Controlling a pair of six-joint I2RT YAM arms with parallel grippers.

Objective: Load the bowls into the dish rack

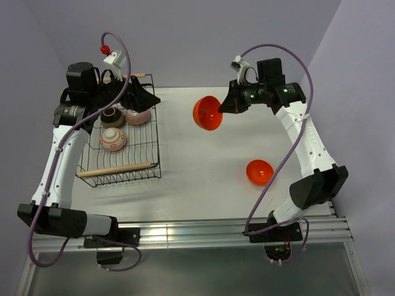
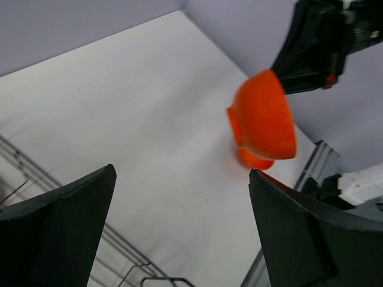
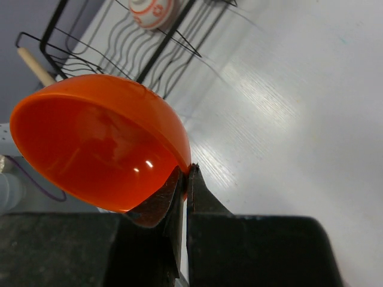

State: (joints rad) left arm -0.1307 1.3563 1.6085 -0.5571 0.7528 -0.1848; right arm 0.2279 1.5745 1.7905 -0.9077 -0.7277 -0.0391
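My right gripper (image 1: 229, 102) is shut on the rim of a glossy orange bowl (image 1: 207, 113) and holds it tilted above the table, right of the dish rack (image 1: 155, 132). In the right wrist view the fingers (image 3: 187, 173) pinch the bowl's (image 3: 96, 137) edge. A second orange bowl (image 1: 259, 172) lies on the table at the right. In the rack sit a tan-brown bowl (image 1: 112, 116), a pinkish bowl (image 1: 137, 116) and a red-and-white bowl (image 1: 113, 140). My left gripper (image 1: 139, 95) hovers open and empty over the rack's far end; its wrist view shows the held bowl (image 2: 263, 116).
The rack has a wooden rod handle at the near end (image 1: 117, 169) and one at the far end (image 1: 139, 75). The rack's wires (image 3: 119, 48) and the red-and-white bowl (image 3: 152, 11) show in the right wrist view. Purple walls close the back and sides.
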